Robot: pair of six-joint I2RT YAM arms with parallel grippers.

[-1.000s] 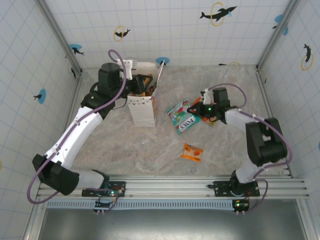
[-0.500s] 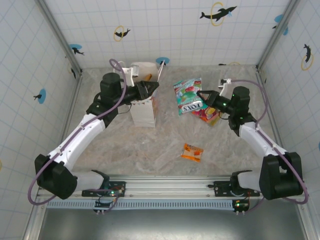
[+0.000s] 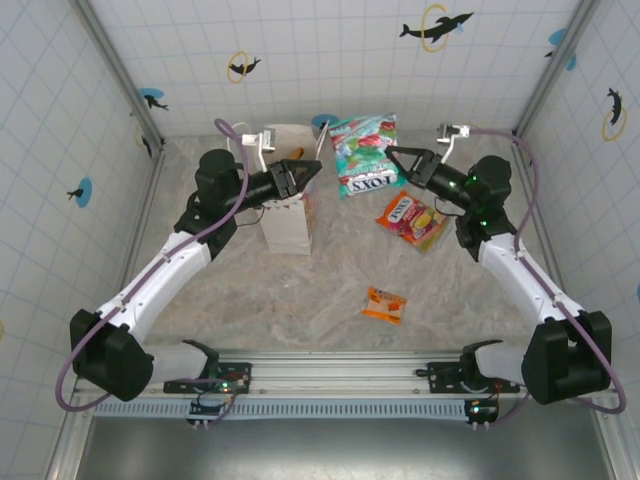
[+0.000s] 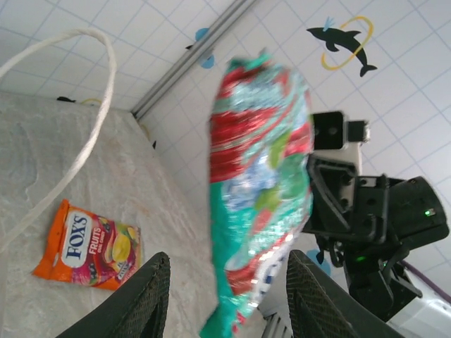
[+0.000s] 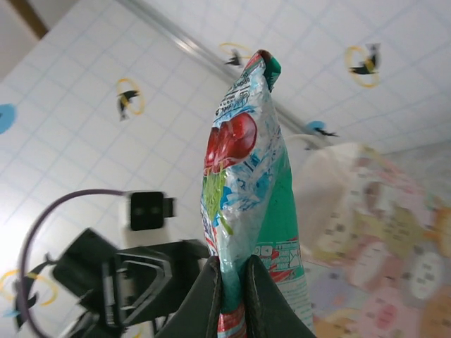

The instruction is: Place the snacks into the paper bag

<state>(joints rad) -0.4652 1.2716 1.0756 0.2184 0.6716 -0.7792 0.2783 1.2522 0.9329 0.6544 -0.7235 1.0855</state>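
Observation:
My right gripper point(image 3: 393, 157) is shut on the lower edge of the teal FOX'S packet point(image 3: 364, 155) and holds it in the air, just right of the paper bag point(image 3: 286, 222). In the right wrist view the packet point(image 5: 243, 176) stands upright from my right gripper point(image 5: 231, 283), with the bag point(image 5: 380, 232) blurred behind it. My left gripper point(image 3: 304, 175) is open over the bag's top edge, pointing right. In the left wrist view the teal packet point(image 4: 259, 183) hangs beyond my left gripper point(image 4: 232, 303). An orange packet point(image 3: 297, 153) peeks from the bag.
A red-yellow FOX'S packet point(image 3: 412, 219) lies flat on the marble table point(image 3: 300, 290), right of the bag, and appears too in the left wrist view point(image 4: 88, 246). A small orange packet point(image 3: 385, 304) lies nearer the front. A white bag handle point(image 4: 91, 134) arcs past the left wrist camera. Tiled walls enclose the table.
My right gripper has lifted the teal packet off the table and carried it up and back toward the bag. My left gripper has moved only a little over the bag's top and still points right.

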